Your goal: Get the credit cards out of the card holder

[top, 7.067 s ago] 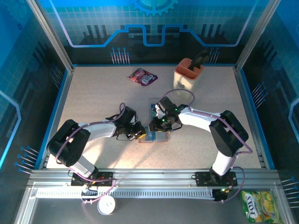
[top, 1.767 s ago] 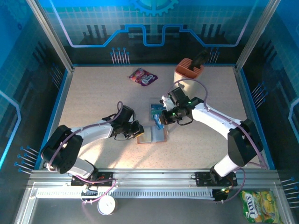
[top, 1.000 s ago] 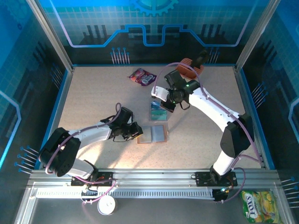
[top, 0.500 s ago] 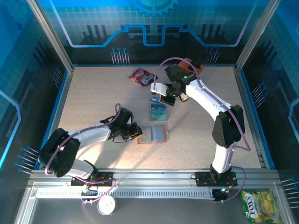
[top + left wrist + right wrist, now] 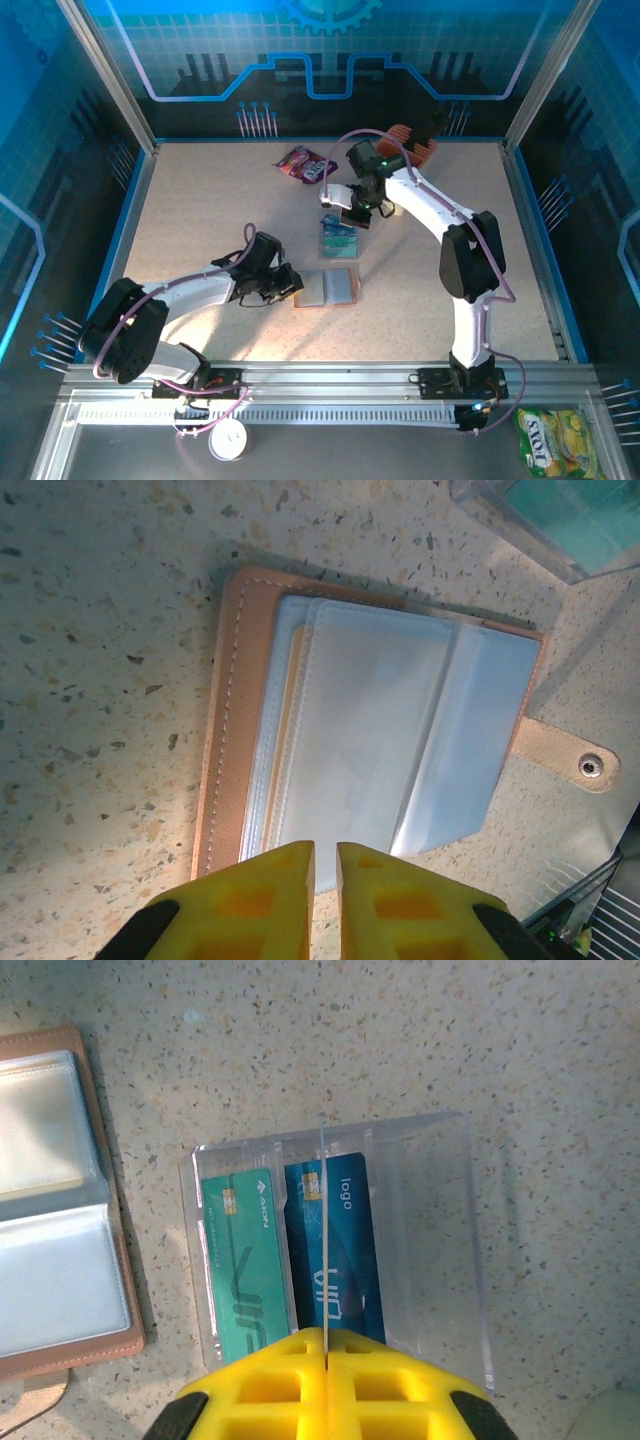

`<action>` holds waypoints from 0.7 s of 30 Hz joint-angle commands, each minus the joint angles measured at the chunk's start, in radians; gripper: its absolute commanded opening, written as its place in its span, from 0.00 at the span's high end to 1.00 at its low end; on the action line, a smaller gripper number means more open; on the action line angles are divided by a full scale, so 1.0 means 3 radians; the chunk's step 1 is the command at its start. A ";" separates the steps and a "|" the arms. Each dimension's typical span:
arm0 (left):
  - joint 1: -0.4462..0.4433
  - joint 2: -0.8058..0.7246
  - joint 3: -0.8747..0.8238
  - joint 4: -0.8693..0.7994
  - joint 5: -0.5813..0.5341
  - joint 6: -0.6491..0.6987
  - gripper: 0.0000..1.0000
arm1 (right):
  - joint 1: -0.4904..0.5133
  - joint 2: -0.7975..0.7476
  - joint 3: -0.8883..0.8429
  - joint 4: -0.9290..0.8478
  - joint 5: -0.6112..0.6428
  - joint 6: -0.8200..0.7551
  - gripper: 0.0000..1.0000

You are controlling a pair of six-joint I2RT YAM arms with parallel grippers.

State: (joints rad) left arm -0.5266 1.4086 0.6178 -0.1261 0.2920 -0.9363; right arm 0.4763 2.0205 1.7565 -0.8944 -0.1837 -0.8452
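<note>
The card holder [image 5: 330, 288] lies open on the table, tan leather with clear pockets [image 5: 370, 730]. My left gripper [image 5: 323, 848] sits over its near edge, jaws almost together with nothing pinched between them; from above it [image 5: 288, 285] is at the holder's left side. My right gripper [image 5: 325, 1335] is shut on one thin credit card [image 5: 323, 1220], seen edge-on and held upright above a clear stand [image 5: 430, 1240]. A green card [image 5: 245, 1260] and a blue card [image 5: 350, 1250] lie in that stand. From above, the right gripper [image 5: 338, 203] hangs just behind the stand [image 5: 338, 240].
A purple snack packet [image 5: 305, 165] lies at the back centre. A peach tool caddy [image 5: 405, 150] stands at the back right, close behind the right wrist. The holder's snap tab [image 5: 570, 760] sticks out to the right.
The right arm has swung back from the holder, carrying the card above the far side of the clear stand, its forearm turning. The left arm has shifted slightly.
</note>
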 commanded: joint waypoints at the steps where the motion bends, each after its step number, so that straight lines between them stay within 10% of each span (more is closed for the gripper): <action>1: 0.0013 -0.0047 -0.0040 -0.0009 0.0008 -0.0023 0.86 | -0.0069 0.0105 0.0104 -0.0128 0.0048 -0.0071 1.00; 21: 0.0014 -0.0037 0.0020 -0.0012 0.0049 -0.0018 0.86 | -0.0070 -0.0239 -0.0031 0.0077 0.0393 0.0259 0.71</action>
State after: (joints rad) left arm -0.5266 1.4086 0.6178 -0.1261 0.2924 -0.9401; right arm 0.4648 2.0235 1.7546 -0.8894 -0.0784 -0.8051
